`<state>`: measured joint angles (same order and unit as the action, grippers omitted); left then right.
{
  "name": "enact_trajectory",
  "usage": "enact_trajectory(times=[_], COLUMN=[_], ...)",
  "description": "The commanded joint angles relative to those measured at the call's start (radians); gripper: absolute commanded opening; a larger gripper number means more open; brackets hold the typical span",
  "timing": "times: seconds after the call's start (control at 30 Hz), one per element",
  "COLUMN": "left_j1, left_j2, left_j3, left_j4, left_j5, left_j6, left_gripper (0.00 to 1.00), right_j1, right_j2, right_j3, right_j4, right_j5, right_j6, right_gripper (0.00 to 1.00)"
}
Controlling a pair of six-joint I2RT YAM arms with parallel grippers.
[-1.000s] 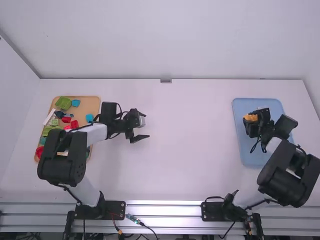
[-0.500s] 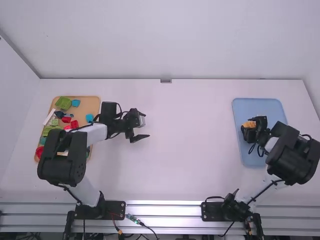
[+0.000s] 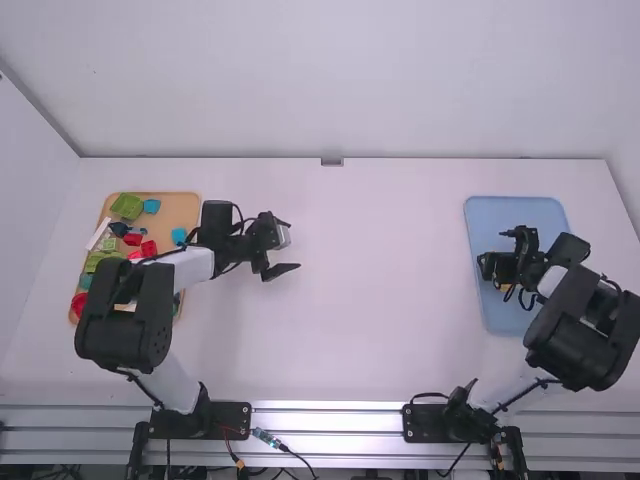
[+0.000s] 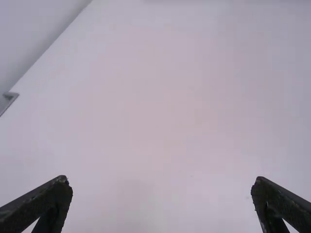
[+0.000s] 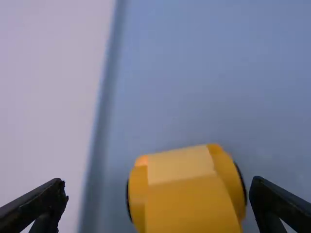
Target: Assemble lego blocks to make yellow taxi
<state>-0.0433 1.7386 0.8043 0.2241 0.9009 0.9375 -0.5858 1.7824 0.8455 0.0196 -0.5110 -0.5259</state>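
Note:
In the high view, my right gripper [image 3: 497,251] is low over the left part of the blue tray [image 3: 530,318]. A small orange patch of the yellow taxi [image 3: 503,287] shows beside it, the rest hidden by the gripper. The right wrist view has the yellow-orange taxi [image 5: 189,204], dark discs on its two sides, between the spread fingers of my right gripper [image 5: 159,186], with gaps at both sides. My left gripper [image 3: 288,250] stands open above the table, right of the wooden tray; its own wrist view has nothing between the fingers of the left gripper [image 4: 162,181].
At the far left, the wooden tray [image 3: 178,212] holds several loose blocks, among them green [image 3: 127,206], red [image 3: 149,248] and blue [image 3: 152,206] ones. The left forearm reaches over this tray. The wide white table [image 3: 380,280] lies between the two trays.
The orange patch shows nearer the camera and is more covered by my right gripper. The right arm has shifted and its wrist has turned over the blue tray. The left arm has hardly moved.

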Motion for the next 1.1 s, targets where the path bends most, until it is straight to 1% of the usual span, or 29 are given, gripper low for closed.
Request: enact_trajectory(times=[0.0,0.07,0.13,0.23,0.27,0.3,0.37,0.43,0.47,0.53,0.63,0.7,0.73,0.8,0.83,0.93,1.07], left_j1=[-0.002,-0.002,-0.002,-0.002,-0.002,-0.003,-0.013,-0.023,-0.037,-0.05,-0.09,-0.109,-0.129,-0.146,-0.157,-0.125,-0.085], left_j2=[-0.014,-0.015,-0.015,-0.016,-0.016,-0.021,-0.045,-0.067,-0.104,-0.143,-0.248,-0.294,-0.339,-0.381,-0.419,-0.451,-0.492], left_j3=[-0.008,-0.008,-0.008,0.001,0.005,0.017,0.05,0.063,0.076,0.082,0.085,0.085,0.085,0.085,0.085,0.053,0.012], left_j4=[0.035,0.075,0.1,0.179,0.181,0.177,0.13,0.095,0.051,0.019,-0.061,-0.104,-0.151,-0.196,-0.238,-0.224,-0.224], left_j5=[-0.037,-0.078,-0.104,-0.217,-0.236,-0.293,-0.411,-0.463,-0.524,-0.578,-0.75,-0.84,-0.926,-1.003,-1.051,-1.019,-0.979], left_j6=[-0.18,-0.278,-0.34,-0.572,-0.595,-0.654,-0.739,-0.747,-0.755,-0.768,-0.813,-0.838,-0.873,-0.908,-0.943,-0.937,-0.937], left_gripper=[0.99,0.99,0.99,0.99,0.99,0.99,0.99,0.99,0.99,0.99,0.99,0.99,0.99,0.99,0.99,0.96,0.92], right_j1=[0.035,0.061,0.082,0.163,0.171,0.194,0.251,0.279,0.317,0.352,0.431,0.459,0.49,0.524,0.558,0.586,0.586], right_j2=[-0.127,-0.185,-0.213,-0.267,-0.272,-0.284,-0.3,-0.302,-0.303,-0.305,-0.307,-0.307,-0.307,-0.307,-0.307,-0.339,-0.378], right_j3=[0.067,0.1,0.124,0.202,0.208,0.226,0.262,0.275,0.291,0.306,0.339,0.349,0.359,0.366,0.367,0.335,0.296], right_j4=[-0.077,-0.162,-0.2,-0.292,-0.299,-0.323,-0.351,-0.346,-0.341,-0.347,-0.378,-0.396,-0.413,-0.425,-0.422,-0.39,-0.351], right_j5=[0.001,0.046,0.097,0.269,0.28,0.305,0.33,0.33,0.33,0.346,0.417,0.438,0.454,0.461,0.46,0.492,0.511], right_j6=[0.007,0.039,0.079,0.199,0.212,0.243,0.272,0.271,0.281,0.318,0.422,0.446,0.454,0.455,0.45,0.482,0.521], right_gripper=[0.99,0.99,0.99,0.99,0.99,0.99,0.99,0.99,0.99,0.99,0.99,0.99,0.99,0.99,0.99,0.96,0.92])
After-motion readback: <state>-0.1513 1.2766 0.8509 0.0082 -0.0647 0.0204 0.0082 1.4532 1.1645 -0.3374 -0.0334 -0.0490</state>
